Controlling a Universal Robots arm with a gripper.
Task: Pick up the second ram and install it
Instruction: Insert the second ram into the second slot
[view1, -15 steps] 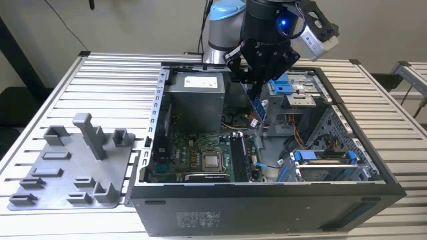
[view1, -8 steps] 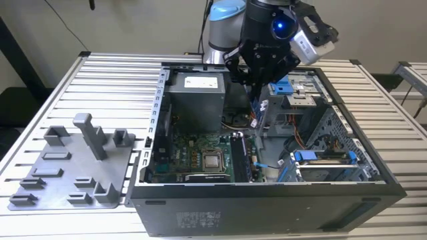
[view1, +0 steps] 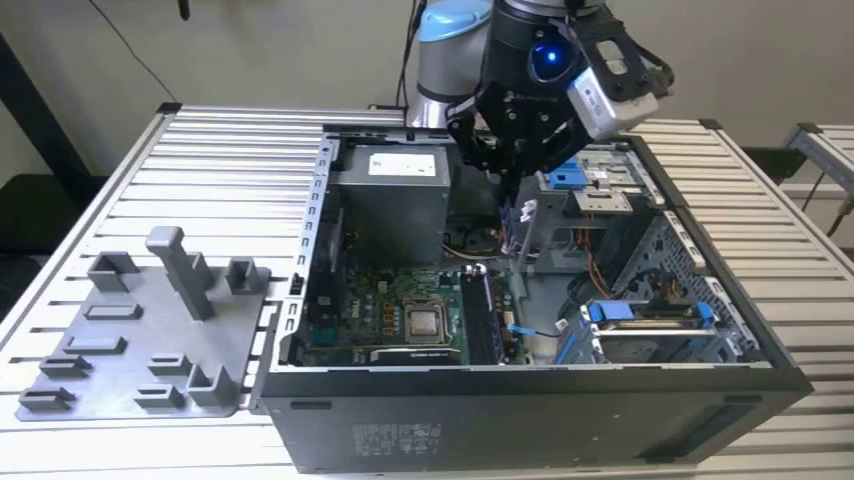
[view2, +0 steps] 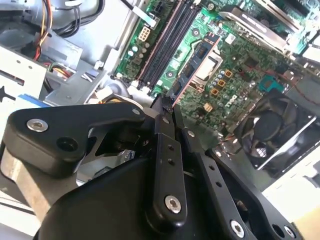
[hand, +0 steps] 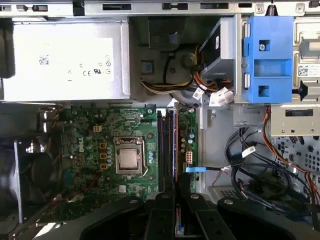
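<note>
In the exterior view, one open computer case (view1: 534, 390) is seen lying on the slatted worktop (view1: 200, 150), and one gray tray (view1: 134, 350) with one tall upright post is set beside it, towards the exterior view's left. One arm is lowered over the case. Its claw (view1: 510, 180) is clenched on the second ram (view1: 513, 232), which is held upright inside the case above the one motherboard (view1: 400, 320) and apart from the tray. One gray power supply (view1: 391, 195) is seen at the case's far end.

In the second wrist view, the claw (view2: 165, 106) is shown clamped on one end of the second ram (view2: 194, 62). The stick is carried just beside at least two long black slots (view2: 162, 47); whether it touches the board cannot be told. One round fan (view2: 272, 125) is seen.

In the first wrist view, the second ram (hand: 176, 150) is seen edge-on, running out from the claw (hand: 176, 200) alongside the slots (hand: 164, 150). One processor socket (hand: 129, 159) and one blue bracket (hand: 267, 60) are shown.
</note>
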